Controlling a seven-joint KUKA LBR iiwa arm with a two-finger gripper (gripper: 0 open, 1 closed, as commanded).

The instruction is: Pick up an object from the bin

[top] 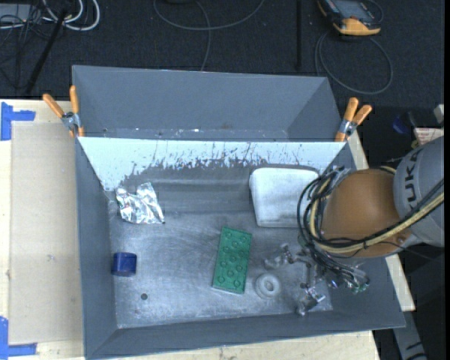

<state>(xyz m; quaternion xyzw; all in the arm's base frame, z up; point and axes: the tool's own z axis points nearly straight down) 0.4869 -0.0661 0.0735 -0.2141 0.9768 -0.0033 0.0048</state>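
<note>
Here gripper (311,280), opening unclear, beside white ring (268,285); green block (233,259) lengthwise near-to-far.

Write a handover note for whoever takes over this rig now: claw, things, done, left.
Claw: low by the front right corner of the bin; open or shut can't be told.
Nearest: small white ring just left of it, green studded brick beyond, white pad behind.
Far left: crumpled foil, blue cap.
Done: nothing lifted yet. Left: grasp one thing, raise it out.

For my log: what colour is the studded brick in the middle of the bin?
The brick is green, seen best in the camera view.
</note>
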